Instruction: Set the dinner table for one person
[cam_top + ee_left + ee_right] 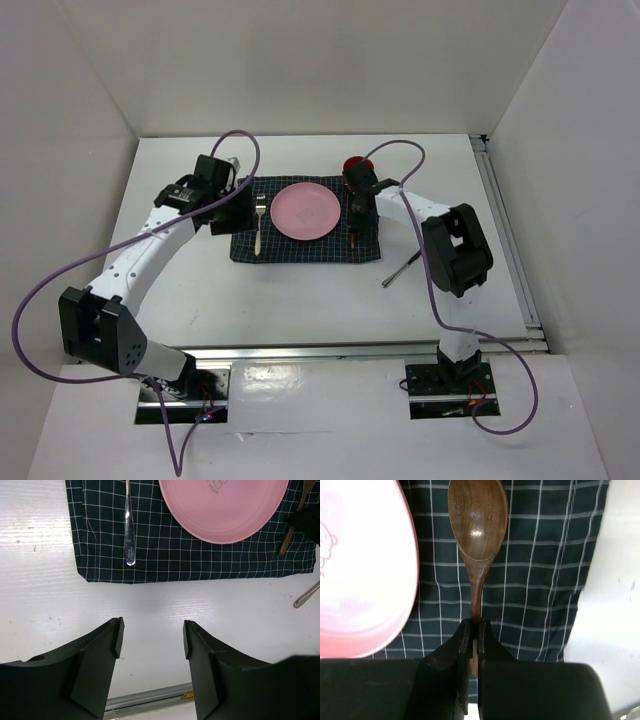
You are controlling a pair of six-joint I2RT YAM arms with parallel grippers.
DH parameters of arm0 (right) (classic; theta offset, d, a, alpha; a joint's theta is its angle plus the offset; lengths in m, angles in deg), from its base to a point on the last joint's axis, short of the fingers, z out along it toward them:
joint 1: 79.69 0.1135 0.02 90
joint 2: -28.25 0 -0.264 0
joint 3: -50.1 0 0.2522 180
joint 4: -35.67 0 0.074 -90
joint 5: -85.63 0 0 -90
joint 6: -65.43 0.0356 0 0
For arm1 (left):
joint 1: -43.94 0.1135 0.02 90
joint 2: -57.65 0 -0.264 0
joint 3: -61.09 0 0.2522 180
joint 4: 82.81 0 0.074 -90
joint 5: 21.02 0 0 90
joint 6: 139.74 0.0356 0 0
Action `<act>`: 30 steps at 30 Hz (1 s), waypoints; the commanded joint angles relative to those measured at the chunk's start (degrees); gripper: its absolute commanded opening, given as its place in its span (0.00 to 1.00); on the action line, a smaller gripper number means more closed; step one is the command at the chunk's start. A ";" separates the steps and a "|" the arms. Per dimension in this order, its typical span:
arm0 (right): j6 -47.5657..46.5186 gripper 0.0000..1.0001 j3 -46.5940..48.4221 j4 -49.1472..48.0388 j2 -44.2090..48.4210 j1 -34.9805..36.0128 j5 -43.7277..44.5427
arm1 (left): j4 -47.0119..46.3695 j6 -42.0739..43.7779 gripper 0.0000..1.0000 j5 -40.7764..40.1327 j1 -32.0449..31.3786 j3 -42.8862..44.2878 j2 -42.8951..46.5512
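Observation:
The white dinner table (pixel 300 300) carries a dark navy checked mat (pixel 300 247). A pink plate (pixel 305 211) lies at the mat's middle and a metal fork (pixel 259 225) lies to its left. My right gripper (pixel 474 630) is shut on the handle of a wooden spoon (pixel 476 525), low over the mat's right strip beside the plate (pixel 365 570). In the top view this gripper (pixel 357 213) sits right of the plate. My left gripper (pixel 152 630) is open and empty high above the mat's left edge (pixel 222 207).
A red cup (pixel 353 164) stands behind the mat's right end, partly hidden by the right arm. A metal utensil (pixel 402 268) lies on the bare table off the mat's front right corner; its tip shows in the left wrist view (pixel 306 596). A metal rail (pixel 330 352) runs along the near edge.

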 commanded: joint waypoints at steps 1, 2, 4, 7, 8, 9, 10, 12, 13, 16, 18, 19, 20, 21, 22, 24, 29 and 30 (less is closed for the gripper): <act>-2.71 0.00 2.95 -1.77 -0.53 -0.11 -0.94 | 0.02 -0.30 0.68 -0.89 -0.19 -0.47 2.21; -3.32 0.00 2.95 -2.29 -0.53 -0.11 -0.94 | 0.02 -0.30 0.68 -0.89 -0.19 -0.47 2.21; -3.32 0.00 4.53 -1.77 -1.49 -0.11 -1.47 | 0.02 -0.30 0.68 -0.89 -0.19 -0.47 1.69; -3.32 0.07 5.15 -0.27 -2.90 -0.11 -1.47 | 0.02 -0.30 0.68 -0.89 -0.19 -0.47 1.69; -2.63 0.10 5.15 -0.27 -2.90 -0.11 -1.47 | 0.02 -0.30 0.68 -0.89 -0.19 -0.47 1.69; -2.62 0.12 4.63 -0.27 -2.90 -0.11 -1.47 | 0.02 -0.30 0.68 -0.89 -0.19 -0.47 1.69; -1.40 0.15 4.62 0.86 -2.29 -0.11 -1.47 | 0.02 -0.30 0.68 -1.76 -0.19 -0.47 1.69; -0.25 0.29 4.62 1.39 -1.59 -0.11 -2.16 | 0.02 -0.30 0.68 -1.76 -0.19 -0.47 1.69; -0.25 0.37 4.62 1.40 0.15 -0.11 -2.17 | 0.02 -0.30 0.68 -1.76 -0.19 -0.47 1.69; 0.80 0.43 4.01 3.06 2.88 -0.11 -1.56 | 0.02 -0.30 0.68 -1.24 -0.19 -0.47 1.69; 1.34 0.43 4.01 4.12 4.73 -0.11 -0.51 | 0.02 -0.30 0.68 -1.24 -0.19 -0.47 1.69; 2.03 0.43 3.14 4.12 5.87 -0.11 0.89 | 0.02 -0.30 0.68 -1.24 -0.19 -0.47 1.69; 2.74 0.43 2.52 4.64 8.58 -0.11 1.69 | 0.02 -0.30 0.68 -1.24 -0.19 -0.47 1.69; 3.27 0.43 0.86 4.65 10.00 -0.11 2.48 | 0.02 -0.30 0.68 -1.24 -0.19 -0.47 1.69; 3.79 0.43 -0.11 5.35 11.50 -0.11 4.23 | 0.02 -0.30 0.68 -1.24 -0.19 -0.47 1.69; 6.08 0.43 -3.96 6.06 16.33 -1.42 5.91 | 0.02 -0.30 0.68 -0.71 -0.19 -0.47 1.69; 12.21 0.62 -16.01 8.16 26.95 -5.91 8.55 | -0.51 -0.30 0.68 -0.71 -0.19 -1.09 1.69; 13.54 0.62 -18.03 8.16 27.94 -6.78 8.55 | -1.21 -0.30 0.68 -0.71 -0.19 -1.09 1.69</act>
